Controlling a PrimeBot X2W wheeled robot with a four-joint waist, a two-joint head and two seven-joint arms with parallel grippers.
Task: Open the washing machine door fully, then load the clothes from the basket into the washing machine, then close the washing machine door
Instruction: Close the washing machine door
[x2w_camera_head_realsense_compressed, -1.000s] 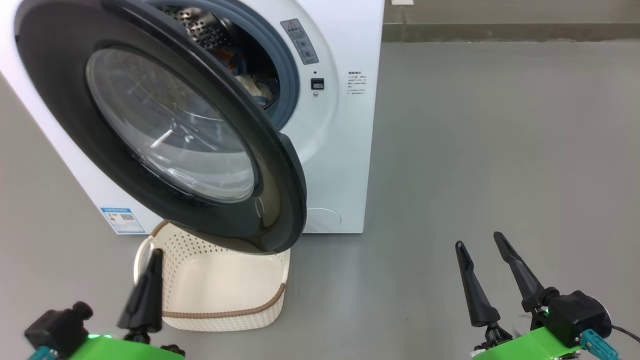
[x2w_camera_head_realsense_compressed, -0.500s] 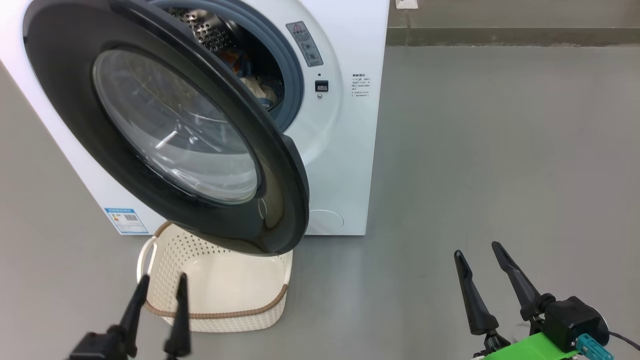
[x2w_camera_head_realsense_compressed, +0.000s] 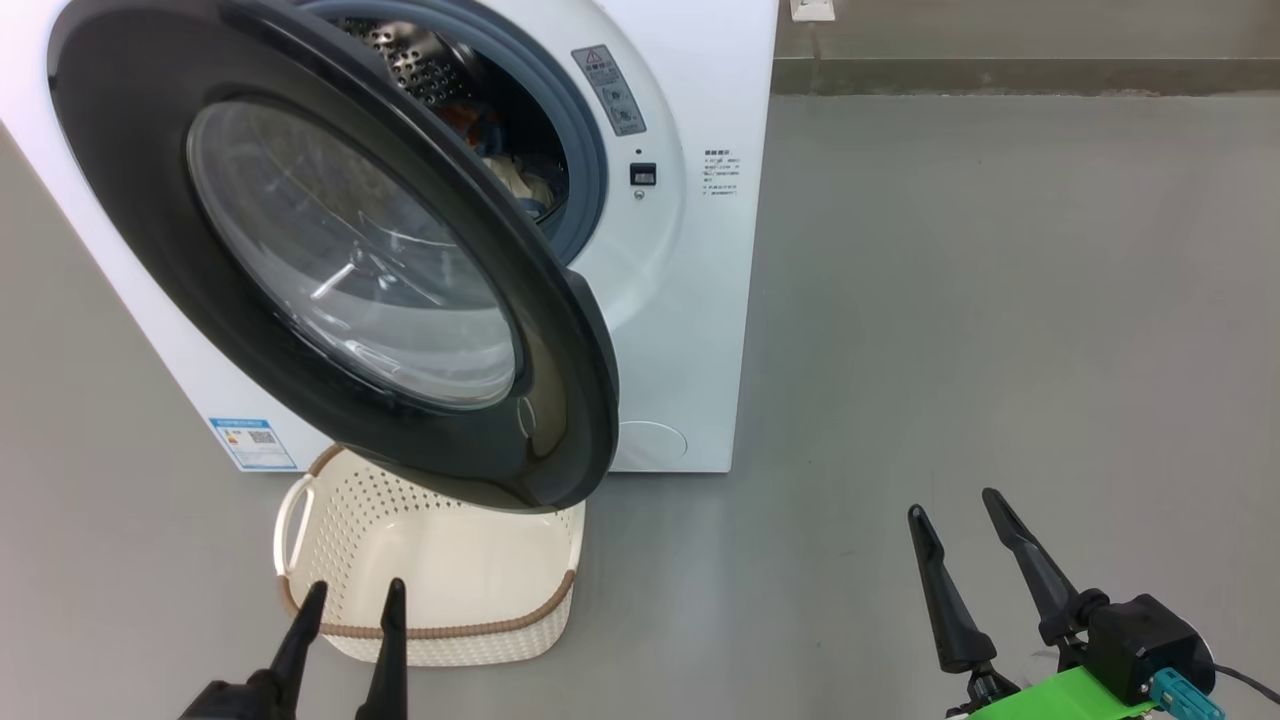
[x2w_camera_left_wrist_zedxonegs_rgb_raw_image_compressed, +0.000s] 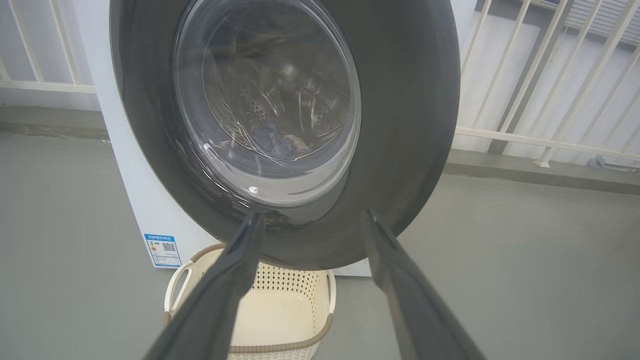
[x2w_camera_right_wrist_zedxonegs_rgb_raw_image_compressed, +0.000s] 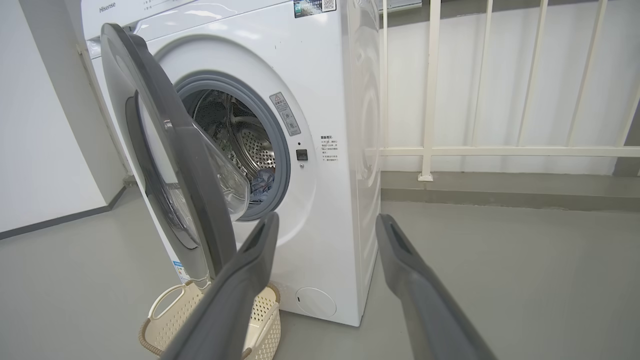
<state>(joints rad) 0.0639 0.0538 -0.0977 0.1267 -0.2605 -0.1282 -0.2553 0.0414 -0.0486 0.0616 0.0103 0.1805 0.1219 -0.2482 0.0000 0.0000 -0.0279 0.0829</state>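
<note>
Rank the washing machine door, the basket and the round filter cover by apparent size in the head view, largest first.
1. washing machine door, nearest the camera
2. basket, partly hidden by the door
3. round filter cover

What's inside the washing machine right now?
Inside the washing machine, clothes lie in the steel drum: bits of orange, cream and blue fabric. The open washing machine door covers most of the opening, so how much is in there cannot be seen.
</note>
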